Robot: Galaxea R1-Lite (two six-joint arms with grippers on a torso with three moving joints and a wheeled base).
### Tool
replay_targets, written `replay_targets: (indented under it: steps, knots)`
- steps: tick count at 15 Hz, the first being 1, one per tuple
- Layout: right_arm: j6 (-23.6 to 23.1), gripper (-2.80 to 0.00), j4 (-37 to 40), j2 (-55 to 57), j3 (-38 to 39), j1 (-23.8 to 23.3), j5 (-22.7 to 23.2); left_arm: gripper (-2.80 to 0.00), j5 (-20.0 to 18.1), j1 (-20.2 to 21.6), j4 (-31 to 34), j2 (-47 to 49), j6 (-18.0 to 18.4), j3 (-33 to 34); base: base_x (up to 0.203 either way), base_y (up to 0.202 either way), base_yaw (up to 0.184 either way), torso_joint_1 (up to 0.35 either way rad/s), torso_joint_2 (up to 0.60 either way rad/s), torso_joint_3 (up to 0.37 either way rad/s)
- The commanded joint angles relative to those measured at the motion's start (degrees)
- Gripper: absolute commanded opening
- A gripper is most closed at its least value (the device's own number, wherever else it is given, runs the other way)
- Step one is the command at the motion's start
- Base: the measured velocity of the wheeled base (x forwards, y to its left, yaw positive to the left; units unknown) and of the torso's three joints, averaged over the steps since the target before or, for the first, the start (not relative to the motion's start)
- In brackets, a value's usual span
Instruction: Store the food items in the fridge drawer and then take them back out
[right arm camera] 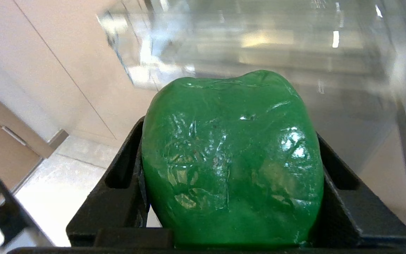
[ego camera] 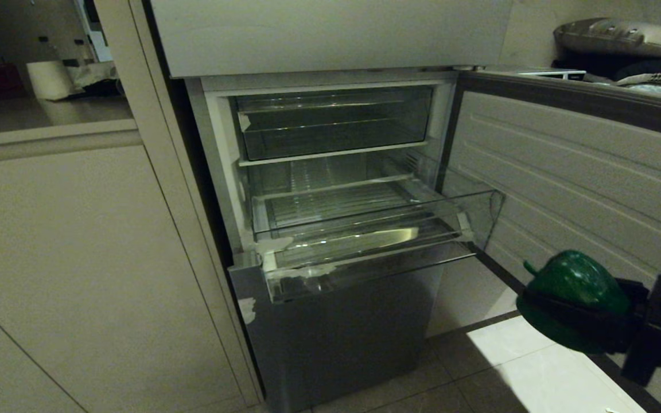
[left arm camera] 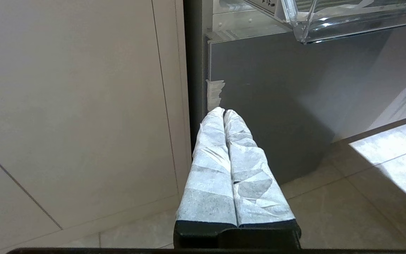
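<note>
Right pincer (ego camera: pixel 580 312) clamped on glossy green pepper (ego camera: pixel 577 284), stem pointing left toward clear drawer bin (ego camera: pixel 365 229)

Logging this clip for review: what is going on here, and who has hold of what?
The robot faces an open fridge. Its right gripper is clamped on a glossy dark green rounded food item, held in the air to the right of and below the pulled-out clear plastic bin of the middle drawer, whose ribbed white door panel is swung open. The bin looks empty. The left gripper, fingers wrapped in white tape and shut, is idle low by the bottom grey panel.
</note>
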Motion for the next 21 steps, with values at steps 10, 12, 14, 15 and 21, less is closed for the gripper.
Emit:
replay_targets:
  steps: [10,12,14,15,21]
  knots:
    - [-2.1,-2.8,-5.0,36.5,-32.2,7.0,-16.9,-2.8,0.0,0.0,0.0,0.0,0.0,0.0,0.0,0.0,0.0,0.0,0.0,0.0]
    - [-3.7,-2.8,-10.9,39.8,-34.5,5.9,-17.4,-2.8,0.0,0.0,0.0,0.0,0.0,0.0,0.0,0.0,0.0,0.0,0.0,0.0]
    - [-3.8,-2.8,-15.0,43.5,-38.1,5.1,-17.6,-2.8,0.0,0.0,0.0,0.1,0.0,0.0,0.0,0.0,0.0,0.0,0.0,0.0]
    - [-3.9,-2.8,-17.4,45.6,-40.8,4.6,-17.6,-2.8,0.0,0.0,0.0,0.1,0.0,0.0,0.0,0.0,0.0,0.0,0.0,0.0]
    - [-9.0,-2.8,-20.3,58.4,-55.6,3.0,-19.2,-2.8,0.0,0.0,0.0,0.1,0.0,0.0,0.0,0.0,0.0,0.006,0.0,0.0]
